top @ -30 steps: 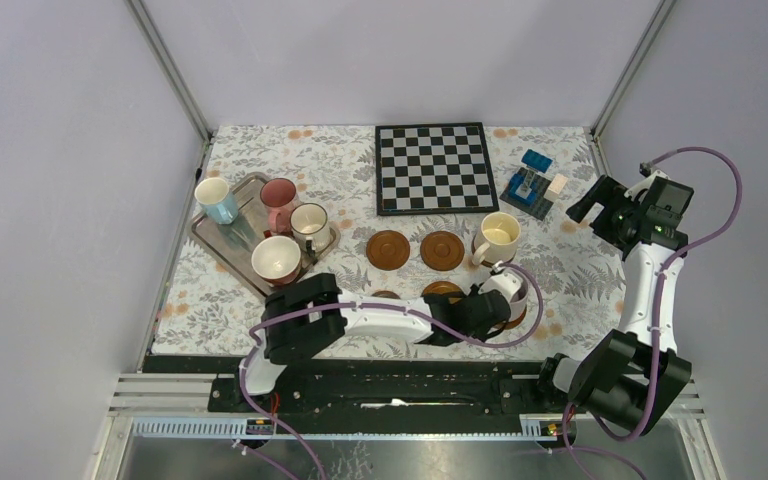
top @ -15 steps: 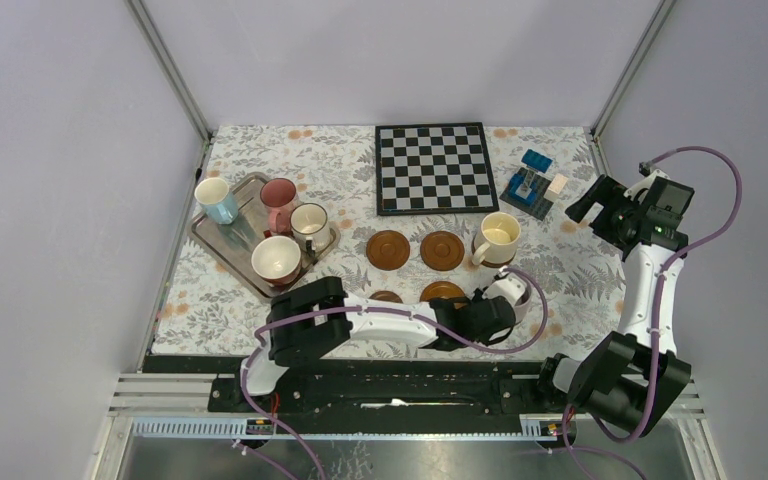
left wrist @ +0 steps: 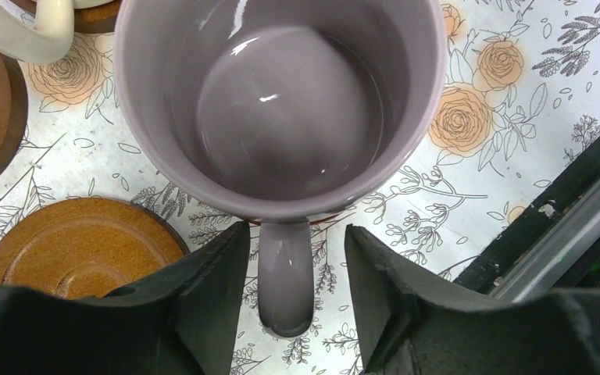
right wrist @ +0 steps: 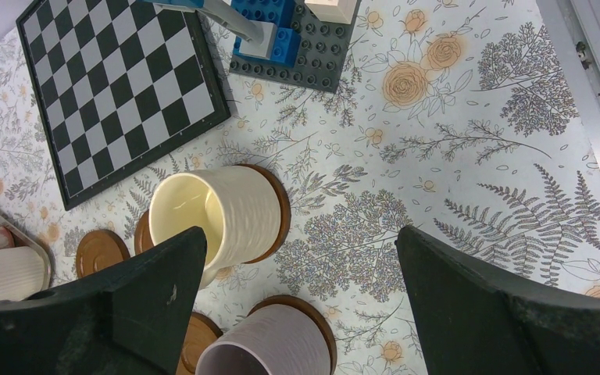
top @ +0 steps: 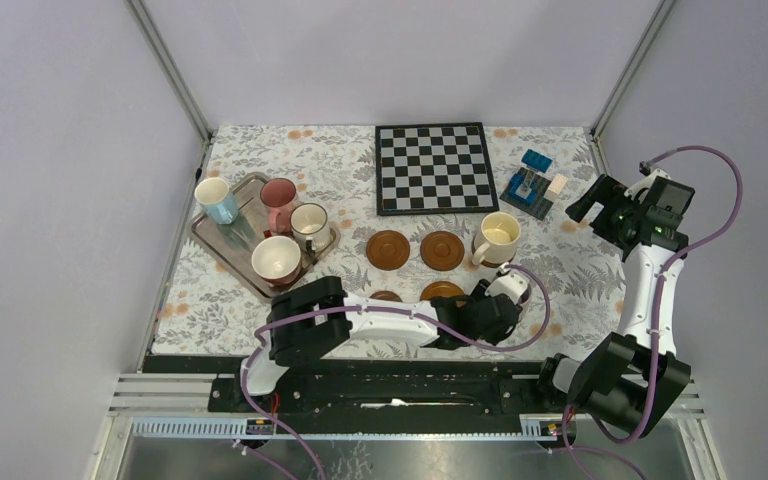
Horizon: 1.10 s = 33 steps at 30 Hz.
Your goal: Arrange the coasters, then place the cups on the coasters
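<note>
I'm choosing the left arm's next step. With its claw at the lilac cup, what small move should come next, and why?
Probably draw the left claw straight back off the handle, jaws apart. The lilac cup stands upright on its coaster, and the jaws flank the handle with a gap on each side, so it looks released.

A chessboard (top: 432, 168) beside a blue block toy (top: 532, 186); metal tray (top: 238, 235) at left

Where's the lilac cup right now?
Top view: the lilac cup stands on a coaster at the near right of the table, just in front of the cream-yellow cup. The left gripper has its open jaws either side of the handle.
</note>
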Available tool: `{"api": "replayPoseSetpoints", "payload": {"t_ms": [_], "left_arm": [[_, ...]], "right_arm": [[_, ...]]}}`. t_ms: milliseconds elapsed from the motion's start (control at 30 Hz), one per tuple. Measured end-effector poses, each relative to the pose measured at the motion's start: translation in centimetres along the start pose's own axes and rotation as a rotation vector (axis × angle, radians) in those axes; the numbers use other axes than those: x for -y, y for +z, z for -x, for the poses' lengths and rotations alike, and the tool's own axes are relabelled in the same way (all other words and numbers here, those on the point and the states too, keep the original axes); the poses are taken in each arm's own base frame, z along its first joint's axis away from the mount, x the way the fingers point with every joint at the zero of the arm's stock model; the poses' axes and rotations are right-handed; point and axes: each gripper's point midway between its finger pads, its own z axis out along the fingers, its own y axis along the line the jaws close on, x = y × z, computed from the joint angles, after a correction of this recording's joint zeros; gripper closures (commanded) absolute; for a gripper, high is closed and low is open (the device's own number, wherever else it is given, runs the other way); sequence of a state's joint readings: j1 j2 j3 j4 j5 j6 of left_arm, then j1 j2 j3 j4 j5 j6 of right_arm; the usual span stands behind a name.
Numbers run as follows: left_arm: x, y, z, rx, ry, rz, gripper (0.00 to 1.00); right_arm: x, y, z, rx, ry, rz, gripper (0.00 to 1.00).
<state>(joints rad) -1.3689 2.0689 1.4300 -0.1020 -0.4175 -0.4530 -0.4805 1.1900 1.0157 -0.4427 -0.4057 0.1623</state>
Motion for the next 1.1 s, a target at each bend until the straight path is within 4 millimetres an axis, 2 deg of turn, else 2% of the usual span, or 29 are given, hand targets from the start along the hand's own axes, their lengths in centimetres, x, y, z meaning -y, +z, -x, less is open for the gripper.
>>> {"api": "replayPoseSetpoints", "payload": {"t_ms": [400,667,867,1100], "left_arm": [[1.4,-0.7,-0.2,-0.002,0.010,-0.034,0.44],[1.4,-0.9,-0.4,-0.013,0.011,-0.036,0.44],[1.4,-1.4,-0.1,-0.016,0.022,-0.044,0.38],[1.2,-2.8,1.0,-0.006,0.036,-0.048,0.32]], "right_arm": [[0.0,0.0,0.0,0.000,0.000,0.000,0.02],[0.0,0.0,0.0,-0.001,0.001,0.001,0.02],[-0.1,0.0,0.0,-0.001,0.000,0.004,0.02],[-0.1,0.0,0.0,-0.001,0.000,0.006,0.02]]}}
